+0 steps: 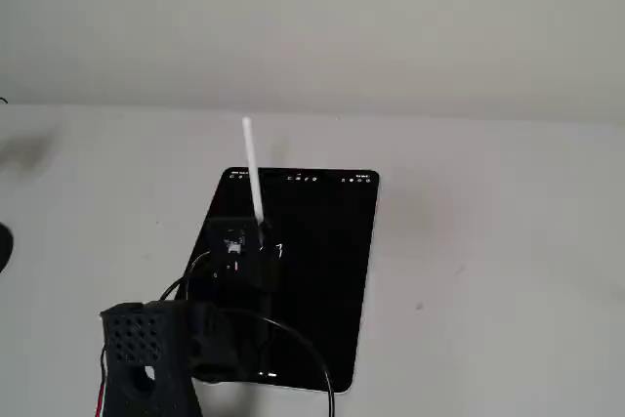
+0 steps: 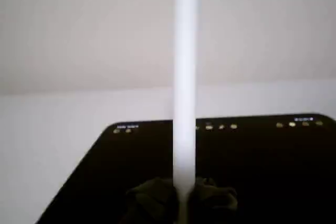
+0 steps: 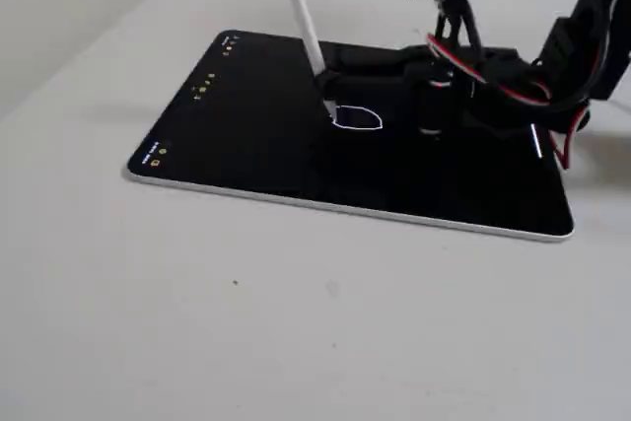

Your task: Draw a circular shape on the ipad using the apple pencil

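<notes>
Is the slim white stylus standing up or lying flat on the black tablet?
Standing up, slightly tilted. In a fixed view the slim white stylus rises from the black tablet screen, its lower end beside the thin white outline.

**Surfaces and finishes**

The tablet (image 3: 246, 135) had a glossy black glass-like screen with a thin silvery metallic edge. The pencil (image 3: 299, 9) standing on it looked like smooth white plastic with a soft sheen. The arm (image 1: 146, 344) beside the tablet was matt black plastic, partly perforated. The table (image 3: 296, 322) beneath was matt off-white.
</notes>
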